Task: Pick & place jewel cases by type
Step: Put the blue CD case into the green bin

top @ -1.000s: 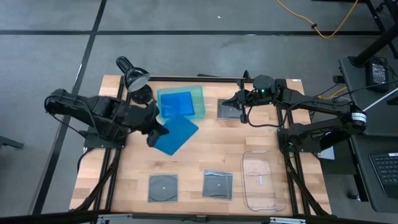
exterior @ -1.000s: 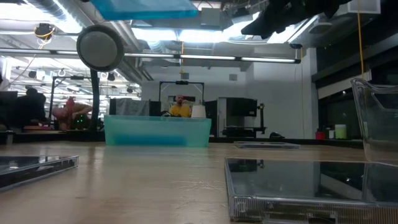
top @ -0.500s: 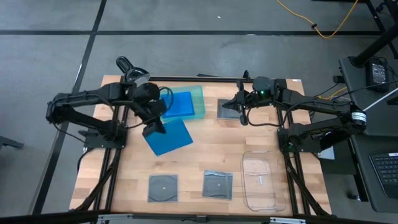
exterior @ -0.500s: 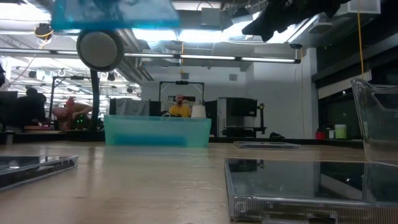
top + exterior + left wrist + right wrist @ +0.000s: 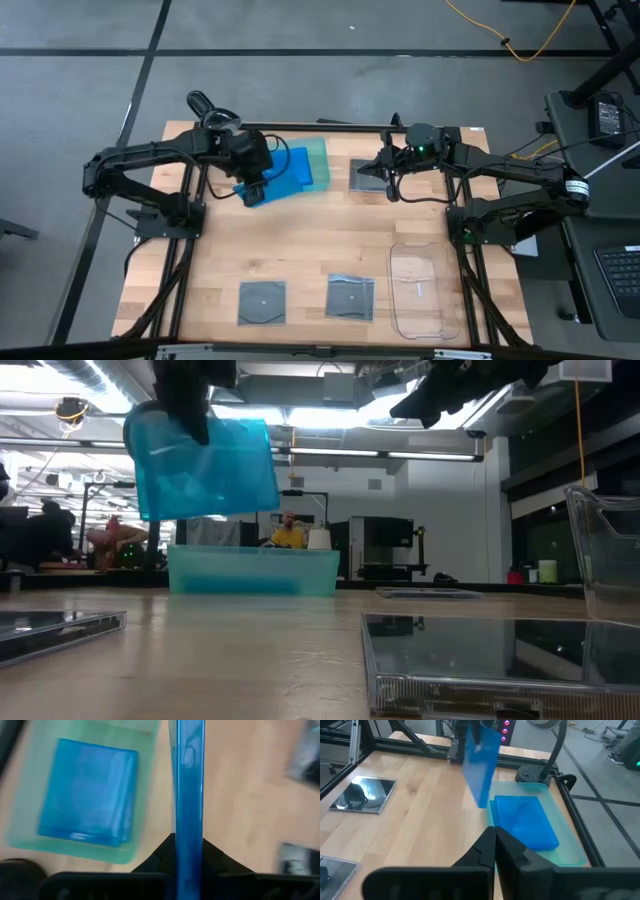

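— Gripping anything, the left gripper?

— Yes, clamped on a thin, glossy blue jewel case, tilted on edge. Just below it sits the translucent green tray with flat blue cases stacked inside.

— Farther off?

— The right gripper, pinched closed and empty, above a grey-clear square case.

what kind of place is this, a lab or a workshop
Probably a robotics lab or open workshop: a wooden table in a metal frame, ceiling strip lights over a big room, and a person at benches behind.
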Tool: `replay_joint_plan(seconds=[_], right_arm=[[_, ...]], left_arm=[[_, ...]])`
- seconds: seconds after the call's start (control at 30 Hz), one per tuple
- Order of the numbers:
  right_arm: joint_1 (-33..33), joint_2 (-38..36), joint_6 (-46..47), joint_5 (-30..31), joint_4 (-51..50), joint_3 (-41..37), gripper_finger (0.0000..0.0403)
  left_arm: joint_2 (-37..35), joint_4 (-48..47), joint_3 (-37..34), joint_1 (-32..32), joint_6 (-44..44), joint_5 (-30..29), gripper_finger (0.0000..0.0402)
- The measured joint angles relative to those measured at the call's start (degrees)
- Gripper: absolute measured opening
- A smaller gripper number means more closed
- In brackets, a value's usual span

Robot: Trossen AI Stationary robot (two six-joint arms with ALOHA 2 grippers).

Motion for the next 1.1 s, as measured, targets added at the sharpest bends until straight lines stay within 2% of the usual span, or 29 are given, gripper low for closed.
replay_joint_plan(seconds=[0.33, 0.57, 0.87, 1.1], right_arm=[[0.0, 0.0, -0.2, 0.0, 0.0, 0.0, 0.001], [0.0, 0.0, -0.2, 0.0, -0.1, 0.0, 0.001], [-0.2, 0.0, -0.4, 0.1, -0.3, 0.0, 0.001], [-1.0, 0.0, -0.4, 0.1, -0.5, 0.0, 0.001]], left_arm=[[8.3, 0.1, 5.6, -1.4, 15.7, -19.0, 0.0024], [13.7, 2.0, 7.3, -2.1, 25.1, -34.6, 0.0024], [16.5, 10.1, 7.4, -1.9, 20.8, -39.2, 0.0024], [19.0, 10.2, 6.5, -2.1, 19.6, -41.4, 0.0024]])
